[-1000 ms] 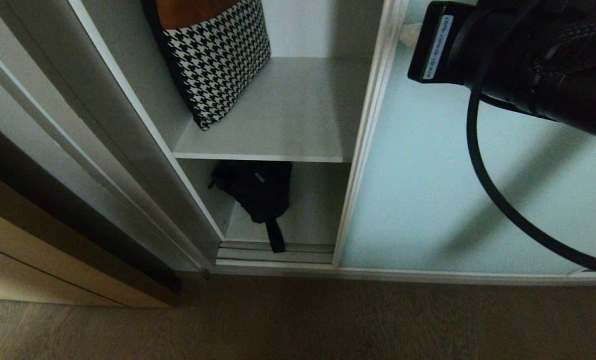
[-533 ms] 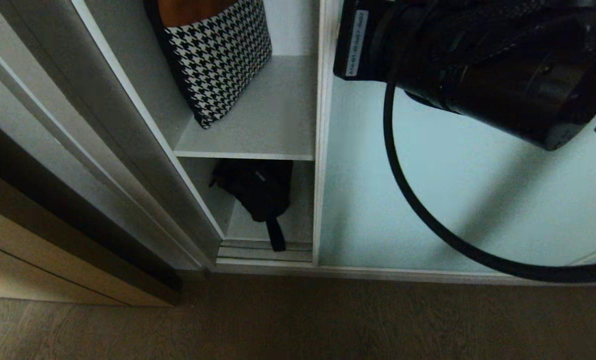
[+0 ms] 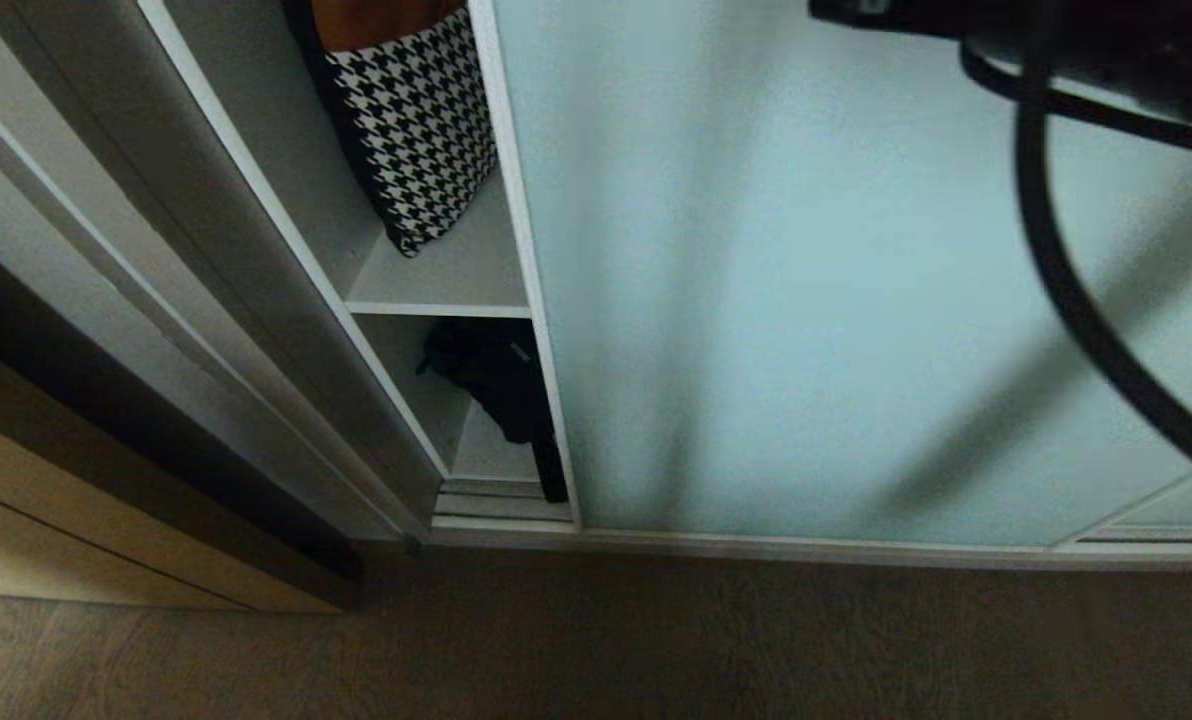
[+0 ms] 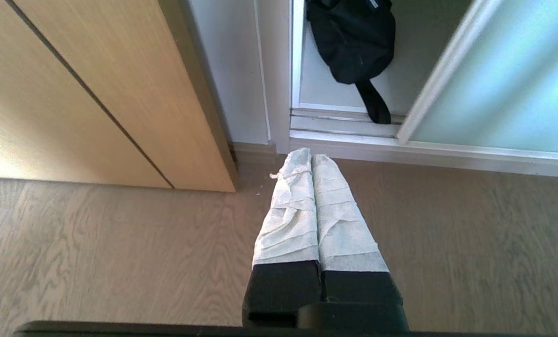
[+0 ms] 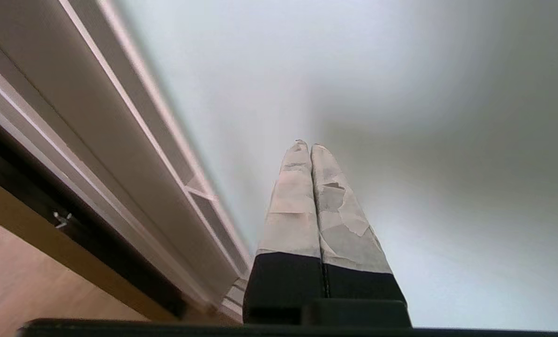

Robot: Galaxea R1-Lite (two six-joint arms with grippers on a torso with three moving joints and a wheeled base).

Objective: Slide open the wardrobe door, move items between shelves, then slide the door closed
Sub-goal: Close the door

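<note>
Wood-grain floor point(image 3: 596, 640) runs along the near edge, meeting a tan wooden cabinet front point(image 3: 46, 520) on the left and the silver floor track point(image 3: 486, 497) of the wardrobe ahead. The left gripper point(image 4: 312, 157) hangs low over that floor, its taped fingers point(image 4: 290, 220) pressed together and holding nothing, pointing toward the track with the black bag just beyond it.

The frosted aqua sliding door point(image 3: 806, 300) fills most of the head view, leaving only a narrow gap at its left edge. Through the gap, the black bag point(image 3: 491, 375) on the bottom shelf is half hidden behind the door frame, its strap point(image 3: 551, 475) trailing down onto the track. Above it, the grey shelf point(image 3: 436, 290) shows only a sliver, and the houndstooth cushion point(image 3: 411, 130) leaning there is cut off by the top of the picture and partly by the door edge.

The right gripper point(image 5: 306, 146) has its taped fingers shut together, empty, tips close to the glass of the door; whether they touch it is unclear. In the head view only the right arm's dark body point(image 3: 1056, 30) and looping cable point(image 3: 1086, 310) appear, blurred, at the upper right.
</note>
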